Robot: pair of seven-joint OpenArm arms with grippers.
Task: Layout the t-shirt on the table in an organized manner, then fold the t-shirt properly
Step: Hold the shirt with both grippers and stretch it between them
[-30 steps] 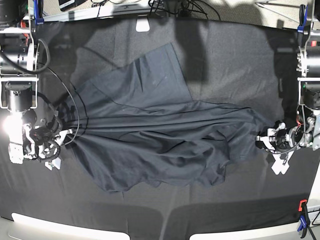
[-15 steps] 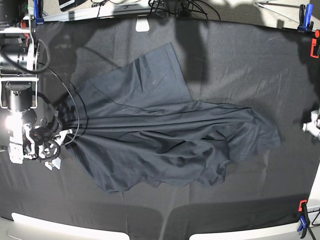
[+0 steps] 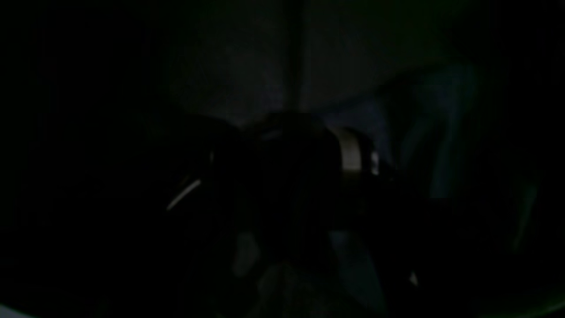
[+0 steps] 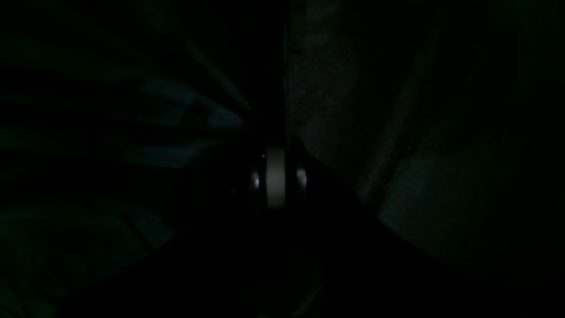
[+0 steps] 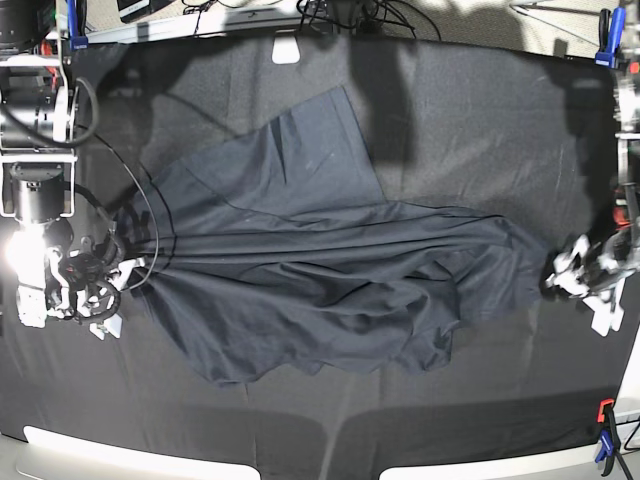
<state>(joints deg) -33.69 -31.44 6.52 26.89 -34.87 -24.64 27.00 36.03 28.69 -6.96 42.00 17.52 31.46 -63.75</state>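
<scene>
The dark grey t-shirt [image 5: 330, 270] lies crumpled and stretched sideways across the black table [image 5: 480, 110], one flap reaching toward the back. At its left end my right gripper [image 5: 105, 285] is shut on a bunched edge; in the dim right wrist view the right gripper [image 4: 276, 176] shows closed pale tips with fabric around them. My left gripper [image 5: 585, 288] sits just off the shirt's right tip, touching nothing that I can see. The left wrist view is very dark, and the left gripper [image 3: 273, 176] there shows one pale finger [image 3: 348, 154] set well off to the side, jaws apart.
Blue clamps [image 5: 605, 40] hold the cloth at the back corners and an orange-and-blue clamp [image 5: 603, 430] sits at the front right. A white tab [image 5: 286, 48] lies at the back edge. Black cables [image 5: 140, 215] loop over the shirt's left end.
My left gripper let go of the shirt's right tip, swung out to the right edge, and now sits slightly right of where it was. The tip lies slack. The right arm has not moved.
</scene>
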